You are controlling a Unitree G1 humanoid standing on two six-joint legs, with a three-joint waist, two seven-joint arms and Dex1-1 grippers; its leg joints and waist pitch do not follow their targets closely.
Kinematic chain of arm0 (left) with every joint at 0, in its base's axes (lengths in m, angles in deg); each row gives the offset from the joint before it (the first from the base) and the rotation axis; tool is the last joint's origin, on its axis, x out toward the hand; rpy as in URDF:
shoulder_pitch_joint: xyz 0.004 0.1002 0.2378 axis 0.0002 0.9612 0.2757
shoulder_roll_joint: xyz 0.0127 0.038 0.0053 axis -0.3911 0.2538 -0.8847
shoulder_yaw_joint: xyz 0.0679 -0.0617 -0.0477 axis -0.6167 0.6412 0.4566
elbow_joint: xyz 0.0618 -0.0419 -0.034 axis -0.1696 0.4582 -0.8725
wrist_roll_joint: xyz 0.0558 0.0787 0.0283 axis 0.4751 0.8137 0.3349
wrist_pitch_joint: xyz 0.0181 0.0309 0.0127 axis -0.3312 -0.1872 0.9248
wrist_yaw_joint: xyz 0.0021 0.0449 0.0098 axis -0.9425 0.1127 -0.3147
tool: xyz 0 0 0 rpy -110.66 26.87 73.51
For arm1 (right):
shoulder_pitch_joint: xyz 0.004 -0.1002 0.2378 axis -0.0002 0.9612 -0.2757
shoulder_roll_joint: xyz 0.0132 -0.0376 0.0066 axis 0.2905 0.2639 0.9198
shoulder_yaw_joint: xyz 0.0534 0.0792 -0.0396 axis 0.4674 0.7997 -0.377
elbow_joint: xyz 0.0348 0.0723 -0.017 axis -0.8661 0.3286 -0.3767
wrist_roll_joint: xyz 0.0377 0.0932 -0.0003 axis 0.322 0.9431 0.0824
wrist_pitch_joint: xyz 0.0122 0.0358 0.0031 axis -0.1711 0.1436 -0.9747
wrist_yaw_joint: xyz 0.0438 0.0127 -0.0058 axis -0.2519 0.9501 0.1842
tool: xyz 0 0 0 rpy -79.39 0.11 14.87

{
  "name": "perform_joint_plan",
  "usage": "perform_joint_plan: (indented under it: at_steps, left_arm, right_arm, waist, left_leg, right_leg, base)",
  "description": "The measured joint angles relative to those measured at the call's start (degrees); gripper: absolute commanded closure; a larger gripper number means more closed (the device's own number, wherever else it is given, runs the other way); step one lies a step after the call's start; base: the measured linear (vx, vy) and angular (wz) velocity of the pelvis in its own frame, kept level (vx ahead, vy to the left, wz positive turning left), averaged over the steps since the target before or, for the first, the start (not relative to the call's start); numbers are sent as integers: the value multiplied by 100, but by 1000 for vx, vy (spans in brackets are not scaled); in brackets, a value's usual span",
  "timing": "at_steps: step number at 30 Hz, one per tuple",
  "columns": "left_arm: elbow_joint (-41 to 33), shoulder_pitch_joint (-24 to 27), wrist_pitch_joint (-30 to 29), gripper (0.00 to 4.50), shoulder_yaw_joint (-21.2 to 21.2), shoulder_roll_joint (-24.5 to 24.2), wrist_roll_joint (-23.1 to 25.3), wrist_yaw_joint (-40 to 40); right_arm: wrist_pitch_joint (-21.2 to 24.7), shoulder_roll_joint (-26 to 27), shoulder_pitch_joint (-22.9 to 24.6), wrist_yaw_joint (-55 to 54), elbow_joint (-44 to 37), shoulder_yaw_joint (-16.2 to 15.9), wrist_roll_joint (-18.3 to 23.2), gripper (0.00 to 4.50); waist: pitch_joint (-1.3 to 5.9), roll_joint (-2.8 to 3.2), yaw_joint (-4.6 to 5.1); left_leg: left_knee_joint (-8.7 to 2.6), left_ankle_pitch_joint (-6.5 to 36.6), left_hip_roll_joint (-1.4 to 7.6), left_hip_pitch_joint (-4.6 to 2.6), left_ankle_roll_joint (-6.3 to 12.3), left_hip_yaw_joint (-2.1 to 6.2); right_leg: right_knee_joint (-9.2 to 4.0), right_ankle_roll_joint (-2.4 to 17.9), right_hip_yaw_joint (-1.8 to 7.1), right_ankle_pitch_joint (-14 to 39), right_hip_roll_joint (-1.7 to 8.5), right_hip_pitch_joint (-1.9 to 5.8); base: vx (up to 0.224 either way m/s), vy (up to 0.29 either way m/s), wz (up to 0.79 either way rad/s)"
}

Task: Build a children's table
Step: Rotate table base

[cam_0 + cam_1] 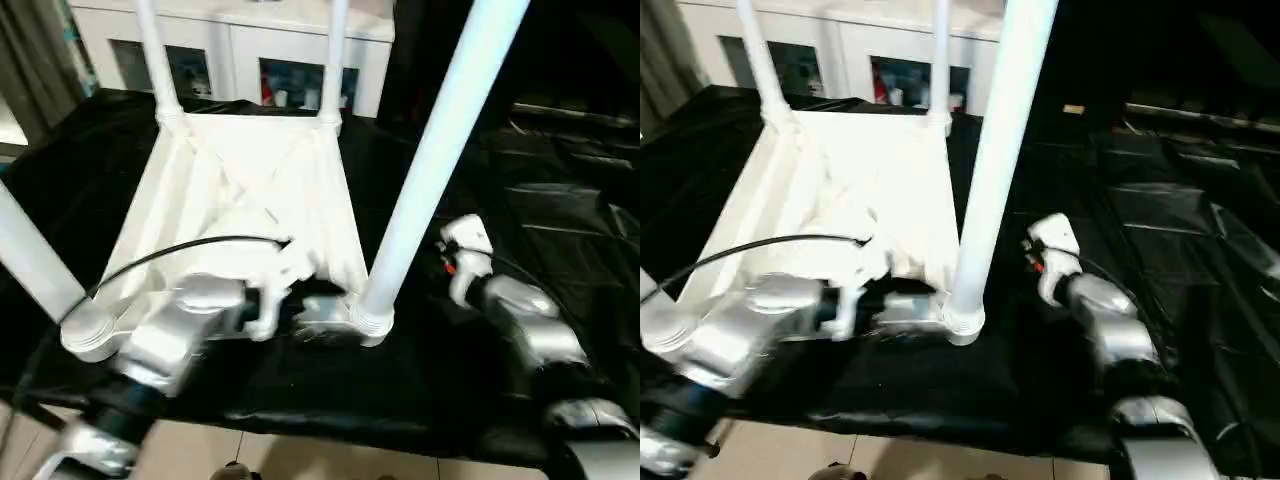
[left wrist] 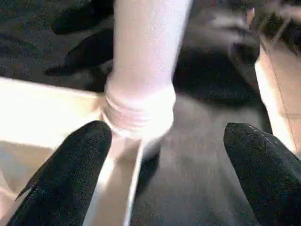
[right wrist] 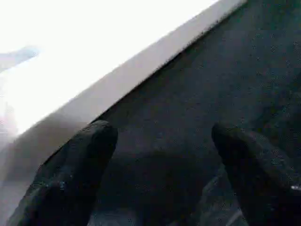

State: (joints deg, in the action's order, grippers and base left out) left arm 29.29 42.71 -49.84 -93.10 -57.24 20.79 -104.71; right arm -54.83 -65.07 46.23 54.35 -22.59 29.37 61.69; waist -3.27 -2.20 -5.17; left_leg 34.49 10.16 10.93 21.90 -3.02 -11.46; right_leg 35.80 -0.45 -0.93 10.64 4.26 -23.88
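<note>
On black cloth, tabletop upside down, 4 legs standing in corner sockets; looks nearly done, flipping left. Left gripper spread beside near leg; right gripper spread, empty.

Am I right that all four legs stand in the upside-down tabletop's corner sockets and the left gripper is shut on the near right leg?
Not quite. The left wrist view shows the left gripper open, its fingers apart on either side of the near right leg, not clamped on it. The rest holds: in the left eye view the four legs stand up from the upside-down tabletop.
</note>
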Motion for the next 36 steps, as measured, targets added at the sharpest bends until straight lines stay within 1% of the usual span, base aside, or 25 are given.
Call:
perform_joint_plan:
  at_steps: [4,5,6,7,8,10,11,12,14,16,17,19,23,26,27,28,30,31,32,36]
  left_arm:
    - [618,-125,410,86,-1,-62,392,255]
    - [708,-166,462,86,-7,-74,444,271]
    - [744,-195,495,103,-13,-81,472,266]
    - [768,-239,513,103,-32,-99,502,250]
    - [768,-270,527,120,-55,-103,531,223]
    - [771,-290,532,127,-69,-114,553,214]
    - [771,-292,532,127,-77,-112,555,208]
    - [793,-309,530,143,-89,-111,565,171]
    - [820,-316,514,159,-100,-150,600,70]
    - [819,-316,459,175,-161,-215,601,-61]
    - [817,-316,433,175,-191,-234,599,-106]
    - [798,-318,372,197,-194,-238,598,-163]
    - [763,-325,242,227,-194,-247,618,-161]
    - [708,-331,87,252,-196,-228,638,-149]
    - [686,-331,44,268,-199,-217,638,-142]
    - [648,-330,-12,268,-201,-206,638,-139]
    - [631,-331,-45,294,-201,-184,638,-139]
    - [625,-331,-58,303,-202,-176,642,-138]
    - [621,-333,-76,303,-202,-174,648,-137]
    - [615,-337,-127,346,-202,-173,655,-132]
  right_arm:
    - [142,-398,309,601,-624,-205,-7,66]
    - [193,-462,376,695,-792,-253,-4,66]
    - [235,-524,467,801,-971,-306,-1,66]
    - [295,-563,539,894,-1139,-363,0,66]
    - [350,-603,623,970,-1292,-397,3,66]
    - [443,-655,692,1086,-1457,-478,12,66]
    - [479,-688,727,1116,-1547,-490,30,66]
    - [530,-751,789,1166,-1682,-494,58,66]
    - [616,-889,900,1258,-1911,-495,89,66]
    - [706,-949,943,1342,-2046,-494,121,66]
    - [735,-962,956,1347,-2093,-494,123,66]
    - [809,-981,1020,1352,-2251,-494,135,66]
    - [967,-1031,1127,1354,-2437,-494,172,66]
    - [1012,-1064,1133,1353,-2497,-494,202,66]
    - [1041,-1067,1137,1353,-2520,-495,204,66]
    - [1062,-1067,1148,1351,-2556,-498,205,66]
    - [1071,-1067,1152,1351,-2601,-520,205,66]
    - [1083,-1067,1153,1351,-2618,-530,206,66]
    - [1100,-1067,1153,1350,-2630,-534,206,66]
    - [1108,-1067,1152,1348,-2635,-536,206,66]
  waist:
    - [0,0,5]
    - [0,0,4]
    - [0,0,5]
    - [0,0,13]
    - [0,1,8]
    - [1,4,12]
    - [1,5,7]
    - [0,6,4]
    - [0,7,0]
    - [0,8,2]
    - [0,8,1]
    - [2,10,1]
    - [5,15,4]
    - [6,17,6]
    - [6,17,3]
    - [6,17,1]
    - [6,17,1]
    - [6,17,1]
    - [6,17,1]
    - [7,19,2]
  left_leg:
    - [0,0,1,0,0,1]
    - [0,0,1,0,0,1]
    - [-1,0,1,0,0,1]
    - [-1,0,2,1,1,1]
    - [-2,0,2,2,1,1]
    - [-2,0,2,2,1,1]
    - [-2,0,2,1,1,1]
    - [-1,0,2,1,1,1]
    - [-1,0,2,-2,1,1]
    - [-1,0,1,-2,1,1]
    - [-1,0,1,-2,1,1]
    - [-1,0,1,-3,1,1]
    - [-1,0,1,-3,1,1]
    - [-1,0,2,-8,1,1]
    - [-1,0,2,-8,1,1]
    - [-1,0,2,-8,0,1]
    - [-1,0,1,-7,0,1]
    - [-1,0,1,-7,1,1]
    - [-2,0,1,-7,1,1]
    - [-1,0,1,-7,1,1]
  right_leg:
    - [0,-1,-1,0,-1,0]
    - [0,-1,-1,0,-1,-1]
    - [-2,-1,-1,1,-1,0]
    - [-2,-1,-1,1,-2,-2]
    - [-3,-1,-1,1,-2,-3]
    - [-2,-1,-1,0,-2,-3]
    - [-1,-1,-1,0,-1,-3]
    - [-1,0,-1,0,-1,-2]
    - [-2,-1,-1,0,-1,0]
    - [-2,-1,-1,0,-1,1]
    - [-2,0,0,0,-1,0]
    - [-1,0,-1,0,-1,1]
    - [-1,0,0,0,-1,2]
    - [0,-1,0,0,-1,4]
    - [0,-1,-1,0,-1,4]
    - [0,0,0,0,-1,4]
    - [-1,0,0,0,-1,4]
    - [-1,0,0,0,-1,4]
    - [-2,0,0,0,-1,4]
    - [-1,0,0,0,-1,4]
  base:
    - [0,0,0]
    - [0,0,0]
    - [0,0,0]
    - [0,0,0]
    - [0,0,0]
    - [0,0,0]
    - [0,0,0]
    - [0,0,0]
    - [0,0,0]
    - [0,0,0]
    - [0,0,0]
    - [0,0,0]
    - [0,0,0]
    - [0,0,0]
    - [0,0,0]
    - [0,0,0]
    - [0,0,0]
    - [0,0,0]
    - [0,0,0]
    - [0,0,0]
